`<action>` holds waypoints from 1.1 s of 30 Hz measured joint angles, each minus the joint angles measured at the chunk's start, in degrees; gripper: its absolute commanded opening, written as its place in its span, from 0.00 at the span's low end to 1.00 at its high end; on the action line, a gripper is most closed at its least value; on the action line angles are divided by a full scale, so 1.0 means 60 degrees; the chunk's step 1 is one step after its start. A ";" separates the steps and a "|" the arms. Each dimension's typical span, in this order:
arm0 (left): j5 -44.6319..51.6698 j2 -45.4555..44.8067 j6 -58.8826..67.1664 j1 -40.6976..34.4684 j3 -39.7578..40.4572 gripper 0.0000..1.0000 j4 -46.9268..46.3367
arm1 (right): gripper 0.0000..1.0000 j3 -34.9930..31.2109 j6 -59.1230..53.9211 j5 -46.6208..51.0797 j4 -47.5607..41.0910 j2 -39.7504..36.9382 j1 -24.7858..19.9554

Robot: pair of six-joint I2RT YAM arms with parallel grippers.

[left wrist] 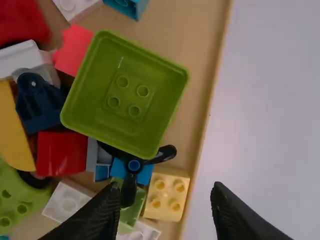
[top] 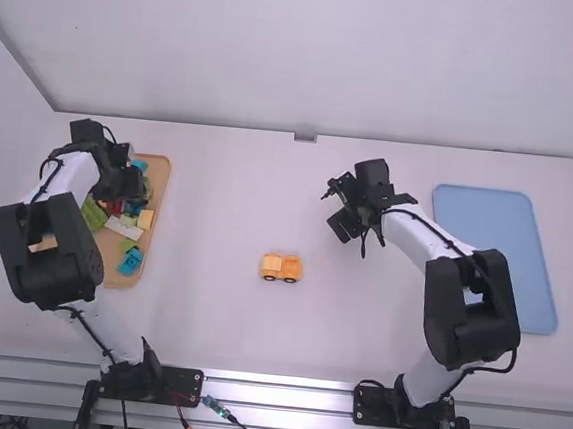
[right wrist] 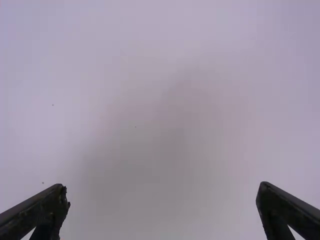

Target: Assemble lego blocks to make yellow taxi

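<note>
My left gripper (top: 137, 183) is over the wooden tray of blocks at the left. In the left wrist view the left gripper (left wrist: 165, 192) stands open above a pale yellow block (left wrist: 167, 193), which lies by the tray's edge, with nothing held. A yellow-orange toy vehicle (top: 282, 266) with dark wheels stands upright near the table's middle. My right gripper (top: 339, 207) is over the table, right of and farther back than the vehicle. In the right wrist view the right gripper (right wrist: 162, 192) is open above bare white surface.
The wooden tray (top: 162, 168) holds a green bin-like piece (left wrist: 125, 95), a red block (left wrist: 61, 153), a dark blue piece (left wrist: 39, 107) and several others. A light blue tray (top: 501, 228) lies at the right, partly behind the right arm.
</note>
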 measured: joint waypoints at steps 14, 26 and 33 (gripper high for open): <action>-0.0047 0.0000 0.0790 -0.0379 -0.0597 0.47 -0.0033 | 0.99 0.0000 0.0025 0.0018 0.0171 0.0000 0.0000; -0.0127 0.0000 0.0787 -0.0401 -0.1464 0.43 0.0903 | 1.00 0.0000 0.0015 0.0015 0.0182 -0.0004 0.0000; -0.0714 0.0000 0.0499 -0.0401 -0.1621 0.43 0.1107 | 0.99 0.0000 0.0015 0.0011 0.0186 -0.0004 0.0000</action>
